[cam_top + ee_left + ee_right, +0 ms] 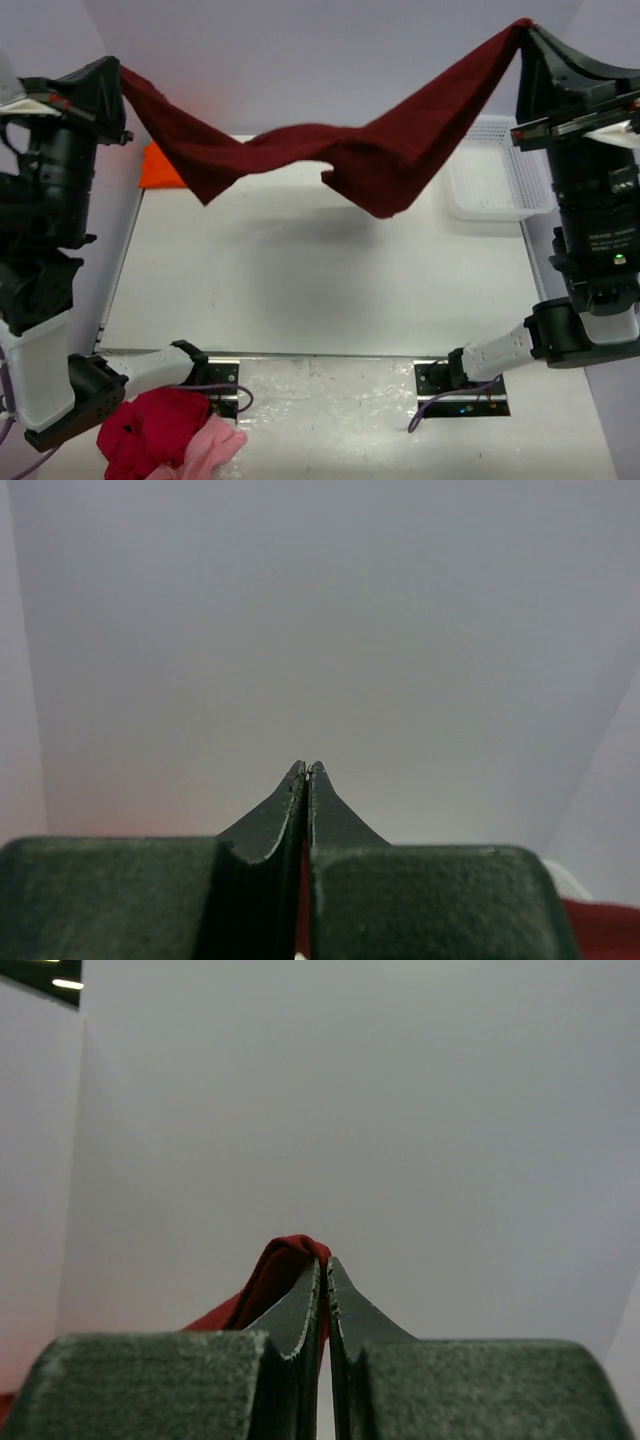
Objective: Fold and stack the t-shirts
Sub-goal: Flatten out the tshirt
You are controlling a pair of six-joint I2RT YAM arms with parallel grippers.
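The dark maroon t-shirt (340,150) hangs stretched in the air between my two raised grippers and sags in the middle above the table. My left gripper (118,72) is shut on its left corner; in the left wrist view (306,770) a thin red strip shows between the closed jaws. My right gripper (524,30) is shut on its right corner, and the cloth (285,1265) bulges over the left finger in the right wrist view (326,1265). The orange t-shirt (160,168) lies at the table's far left, partly hidden behind the maroon cloth.
A white perforated tray (495,180) stands at the far right of the white table (320,290). A crimson garment (150,430) and a light pink garment (215,448) lie bunched by the left arm's base at the near edge.
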